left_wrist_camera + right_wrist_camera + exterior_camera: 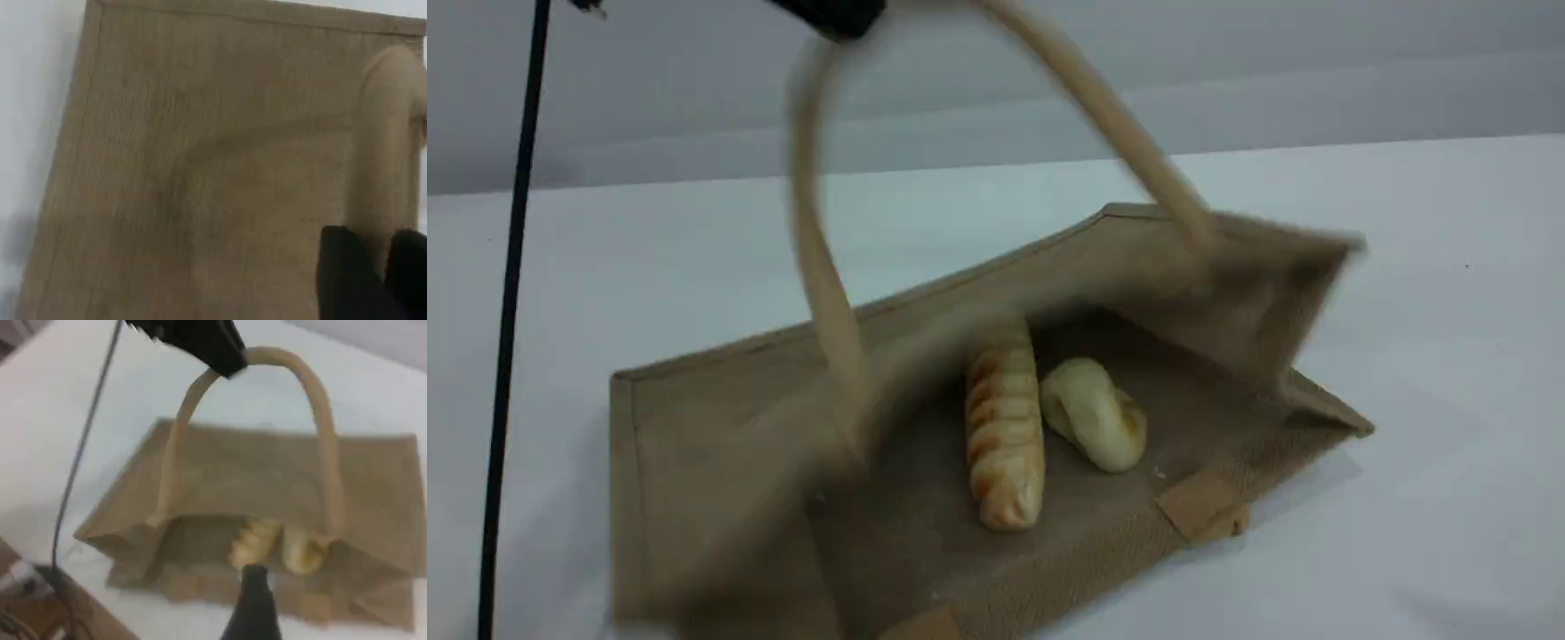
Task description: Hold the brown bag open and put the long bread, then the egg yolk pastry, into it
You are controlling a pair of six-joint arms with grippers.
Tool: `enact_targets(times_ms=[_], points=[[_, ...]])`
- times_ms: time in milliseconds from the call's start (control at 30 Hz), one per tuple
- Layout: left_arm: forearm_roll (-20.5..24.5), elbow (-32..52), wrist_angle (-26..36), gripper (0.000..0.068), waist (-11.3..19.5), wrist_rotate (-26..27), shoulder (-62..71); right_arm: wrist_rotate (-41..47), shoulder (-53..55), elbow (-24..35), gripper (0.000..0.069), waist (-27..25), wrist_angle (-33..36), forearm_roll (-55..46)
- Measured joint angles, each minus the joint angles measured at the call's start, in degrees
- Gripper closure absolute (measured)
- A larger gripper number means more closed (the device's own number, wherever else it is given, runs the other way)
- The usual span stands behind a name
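Left gripper (831, 16): closed around beige rope handle (818, 240) of tan woven jute bag (694, 427) | right gripper (253, 587): empty, parted | striped long loaf (1005, 427) inside bag, pale round bun (1094, 413) at its 3 o'clock

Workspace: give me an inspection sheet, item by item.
Surface: white table, bare around the bag.
Job's things: brown bag on its side, mouth held up by its handle; long bread and egg yolk pastry lie inside, side by side.
Clutter: nothing seen.
End effectors: left end effector at the handle's top, grip unclear; right end effector holds nothing.
Cables: black cable along the left edge.
Surroundings: plain grey wall.
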Motion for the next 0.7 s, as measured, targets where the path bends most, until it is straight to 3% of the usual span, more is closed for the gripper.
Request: enact_targets(times_ms=[167, 267, 467, 700], points=[[0.77, 0.48, 1.59, 0.0357, 0.00, -4.67, 0.00, 5.52, -0.75, 0.00, 0.0164, 0.00, 8.51, -7.55], [1.23, 0.48, 1.88, 0.0313, 0.00, -7.16, 0.00, 9.23, -0.97, 0.02, 0.0164, 0.00, 13.72, -12.58], [6.02, 0.48, 4.35, 0.0301, 0.00, -7.77, -0.48, 13.20, -2.36, 1.81, 0.0164, 0.00, 17.40, -17.30], [7.26, 0.48, 6.43, 0.0301, 0.00, -7.68, -4.52, 12.74, -10.88, 12.61, 0.0164, 0.00, 17.45, -17.30]])
